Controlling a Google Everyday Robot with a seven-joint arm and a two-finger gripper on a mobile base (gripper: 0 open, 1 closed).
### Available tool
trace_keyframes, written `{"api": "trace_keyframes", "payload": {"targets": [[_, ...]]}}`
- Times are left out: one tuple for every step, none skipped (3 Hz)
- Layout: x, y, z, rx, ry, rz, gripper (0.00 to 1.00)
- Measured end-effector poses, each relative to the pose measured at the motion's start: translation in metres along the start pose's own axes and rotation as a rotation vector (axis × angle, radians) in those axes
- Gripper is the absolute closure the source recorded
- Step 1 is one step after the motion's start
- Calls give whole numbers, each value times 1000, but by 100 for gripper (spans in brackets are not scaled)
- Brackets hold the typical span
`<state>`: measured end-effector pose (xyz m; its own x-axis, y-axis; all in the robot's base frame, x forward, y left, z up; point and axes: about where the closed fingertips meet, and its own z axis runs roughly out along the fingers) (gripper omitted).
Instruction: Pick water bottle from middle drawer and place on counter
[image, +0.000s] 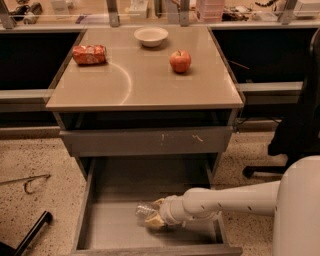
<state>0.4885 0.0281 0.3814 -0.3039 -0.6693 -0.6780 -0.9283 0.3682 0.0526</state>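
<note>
The water bottle (144, 210), clear and crinkly, lies on the grey floor of the open middle drawer (115, 220), near its front centre. My gripper (153, 215) reaches in from the right on a white arm and sits right at the bottle, its pale fingers (156, 221) around the bottle's right end. The bottle rests low in the drawer. The tan counter (145, 80) above carries a pale arc mark.
On the counter lie a crushed orange-red can (89, 54) at the left back, a white bowl (151, 36) at the back and a red apple (180, 61). A closed grey drawer front (147, 141) with white scuffs overhangs the open drawer. A black chair base (295, 140) stands at right.
</note>
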Motion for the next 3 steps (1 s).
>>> {"api": "trace_keyframes", "payload": {"targets": [[-49,14,-46,36,-51,-55,100],[-128,34,-104,107,-151,-183,100],[-128,34,-105,106,-152,-183,100]]}}
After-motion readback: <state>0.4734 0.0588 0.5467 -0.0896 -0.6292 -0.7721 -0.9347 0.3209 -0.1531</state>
